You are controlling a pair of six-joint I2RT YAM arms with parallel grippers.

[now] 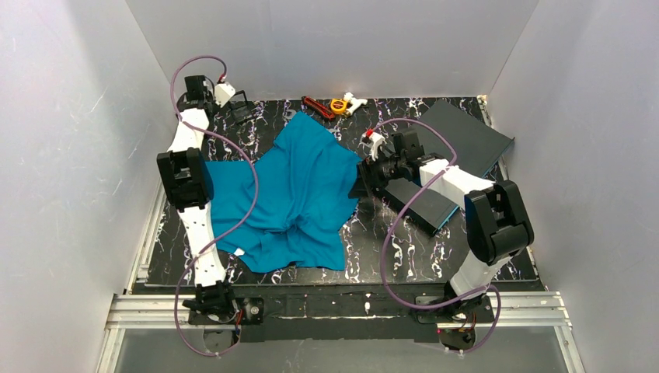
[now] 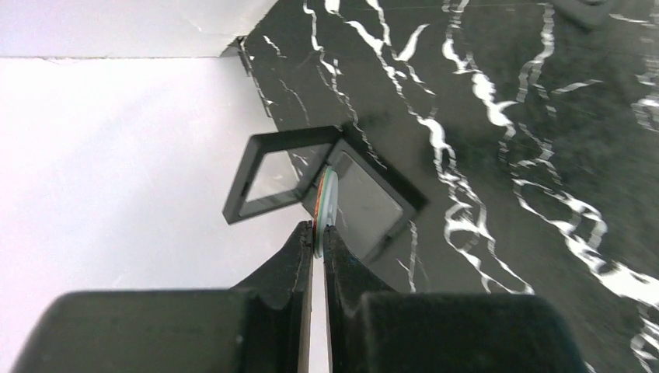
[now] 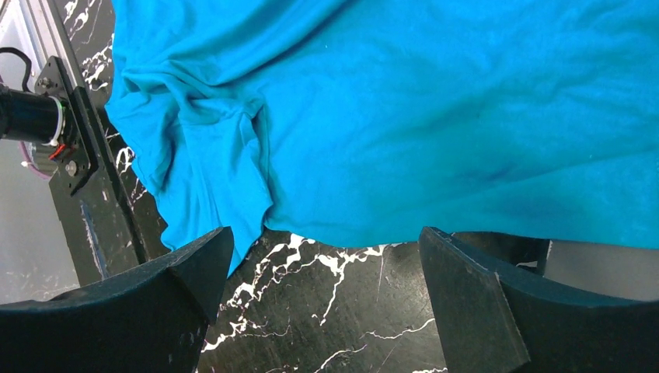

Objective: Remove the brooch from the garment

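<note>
- The left gripper [image 2: 319, 235] had its jaws nearly closed on the rim of the small, thin round brooch with a pale edge and a multicoloured face [image 2: 329, 198]. The brooch was seen edge-on.
- The brooch hung to the left of the small, open, black-framed box with clear panes [image 2: 365, 208], at the far left corner of the black, white-veined marble-pattern table [image 1: 373, 241]. It was well apart from the garment.
- The large teal-blue short-sleeved T-shirt of soft cloth [image 1: 299, 186] lay rumpled mid-table, with no brooch showing on it.
- The right gripper [image 3: 322, 252] stood with its jaws wide and holding nothing, just beside the shirt's right edge.
- The brooch looked light, stiff and smooth. A rim pinch that thin could probably let it twist or slip, so it seemed to call for a gentle release low over the box.
- Its pin and back were hidden, so I could not tell whether a sharp point was exposed.
- The shirt looked limp and likely to bunch or drag if pulled. A fold or hem seemed the best place to take hold of it.
</note>
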